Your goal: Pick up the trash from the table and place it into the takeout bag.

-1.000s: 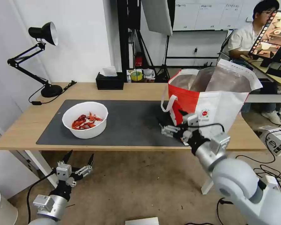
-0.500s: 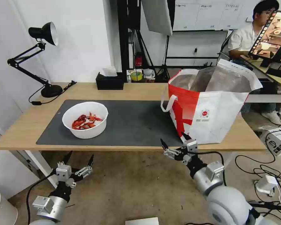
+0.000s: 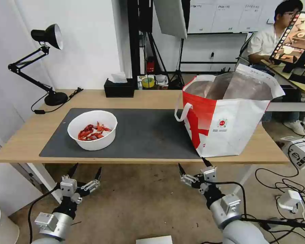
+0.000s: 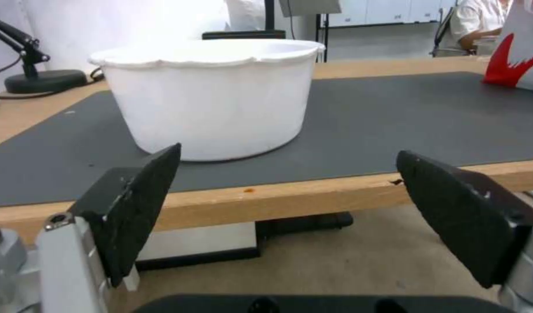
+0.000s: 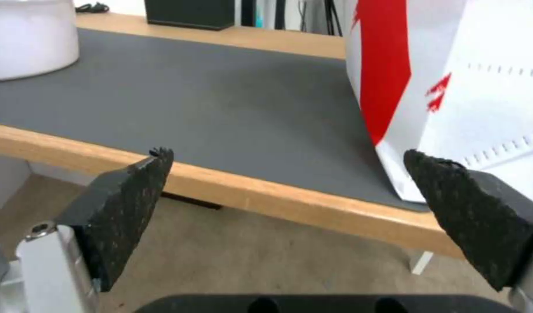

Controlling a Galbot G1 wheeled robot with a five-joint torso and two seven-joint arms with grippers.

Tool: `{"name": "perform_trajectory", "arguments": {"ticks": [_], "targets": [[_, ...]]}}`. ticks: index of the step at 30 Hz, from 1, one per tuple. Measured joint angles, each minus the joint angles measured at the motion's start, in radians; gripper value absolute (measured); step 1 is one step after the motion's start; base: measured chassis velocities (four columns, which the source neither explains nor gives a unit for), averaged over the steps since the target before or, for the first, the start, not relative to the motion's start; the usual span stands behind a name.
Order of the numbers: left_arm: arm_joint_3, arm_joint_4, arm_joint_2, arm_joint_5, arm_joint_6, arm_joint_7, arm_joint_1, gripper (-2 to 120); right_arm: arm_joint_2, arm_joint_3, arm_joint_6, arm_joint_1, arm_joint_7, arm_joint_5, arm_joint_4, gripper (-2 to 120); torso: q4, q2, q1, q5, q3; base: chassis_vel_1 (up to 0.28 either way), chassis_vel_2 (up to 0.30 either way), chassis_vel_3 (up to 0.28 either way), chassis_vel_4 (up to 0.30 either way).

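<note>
Both grippers are seen spread apart and empty, held below the front edge of the table, over bare floor. In the head view the left gripper sits at the lower left of the frame and the right gripper at the lower centre, just under the table's lip and the near corner of the takeout bag. Open floor lies between the two arms, and nothing is gripped by either.

Along the table's front edge a strip of light wood is left bare ahead of the dark grey mat. Most of the mat between the bowl and the bag is uncovered. A black desk lamp is placed at the upper left, and a black tissue box stands at the table's far edge, near the frame's centre. Cables and a white box are scattered on the floor at the lower right.

One piece of trash is seen on the mat: a white bowl holding red crayfish shells, left of centre. In the left wrist view the bowl is framed between the two dark pads, beyond the table edge and apart from them. In the right wrist view the bag's red-and-white wall rises behind one pad, untouched, standing upright with its top open
</note>
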Motion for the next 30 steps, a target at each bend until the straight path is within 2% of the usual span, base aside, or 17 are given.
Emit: {"name": "perform_trajectory", "arguments": {"ticks": [9, 24, 30], "targets": [[0.0, 0.001, 0.001, -0.001, -0.001, 0.0, -0.002, 100, 0.009, 0.001, 0.0, 0.002, 0.035, 0.004, -0.006, 100, 0.0, 0.0, 0.0, 0.0001, 0.0, 0.0, 0.0, 0.0, 0.0], [0.003, 0.012, -0.006, -0.001, -0.002, 0.001, -0.007, 100, 0.001, 0.003, -0.007, 0.006, 0.035, 0.009, -0.004, 100, 0.0, 0.0, 0.0, 0.0001, 0.0, 0.0, 0.0, 0.0, 0.0], [-0.006, 0.004, 0.021, -0.024, 0.015, -0.02, -0.03, 100, 0.0, 0.003, -0.007, 0.007, 0.034, 0.009, -0.004, 100, 0.0001, 0.0, 0.0, 0.0, 0.0, 0.0, 0.0, 0.0, 0.0]]}}
